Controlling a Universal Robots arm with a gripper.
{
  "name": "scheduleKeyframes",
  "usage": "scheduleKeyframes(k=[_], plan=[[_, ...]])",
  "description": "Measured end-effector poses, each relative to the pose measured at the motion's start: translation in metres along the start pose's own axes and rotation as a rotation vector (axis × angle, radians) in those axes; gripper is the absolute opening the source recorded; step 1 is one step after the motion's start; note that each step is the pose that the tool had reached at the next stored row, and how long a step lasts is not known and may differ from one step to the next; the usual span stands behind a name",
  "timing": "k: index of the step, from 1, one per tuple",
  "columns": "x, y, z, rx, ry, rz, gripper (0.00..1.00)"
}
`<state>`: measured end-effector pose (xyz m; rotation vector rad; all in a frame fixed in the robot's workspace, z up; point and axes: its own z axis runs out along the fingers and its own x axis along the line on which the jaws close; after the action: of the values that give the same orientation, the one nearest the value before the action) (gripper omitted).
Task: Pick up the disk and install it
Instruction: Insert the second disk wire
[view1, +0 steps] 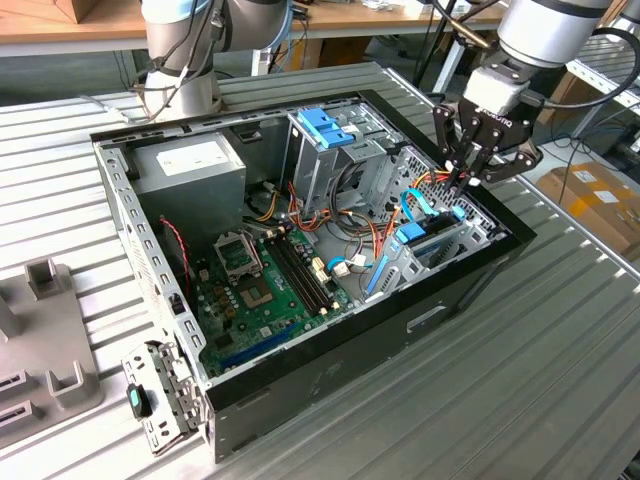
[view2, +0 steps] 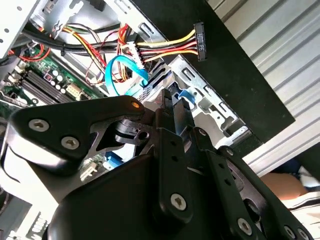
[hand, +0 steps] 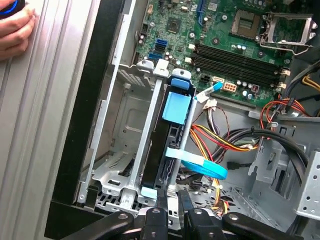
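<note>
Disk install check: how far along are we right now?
The disk already stands on edge in the metal bay at the case's corner, its light-blue carrier showing. The tool sits right above its end, close to or touching it; whether it grips is unclear. Whether the disk is fully seated can't be confirmed, and the flat blue cable lies beside it.

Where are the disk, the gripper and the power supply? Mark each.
disk (hand: 176, 107), first wrist view, on its light-blue carrier tab.
gripper (view1: 462, 178), exterior view, between its fingertips.
power supply (view1: 190, 165), exterior view, on its grey top.
</note>
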<state>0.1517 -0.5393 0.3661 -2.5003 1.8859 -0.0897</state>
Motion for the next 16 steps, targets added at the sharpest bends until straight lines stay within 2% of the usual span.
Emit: scheduleKeyframes(k=[5, 16], plan=[[-0.0001, -0.0004, 0.0001, 0.0029, -0.003, -0.072, 0.24], [-0.0001, -0.0004, 0.0001, 0.0033, -0.0035, -0.081, 0.24]])
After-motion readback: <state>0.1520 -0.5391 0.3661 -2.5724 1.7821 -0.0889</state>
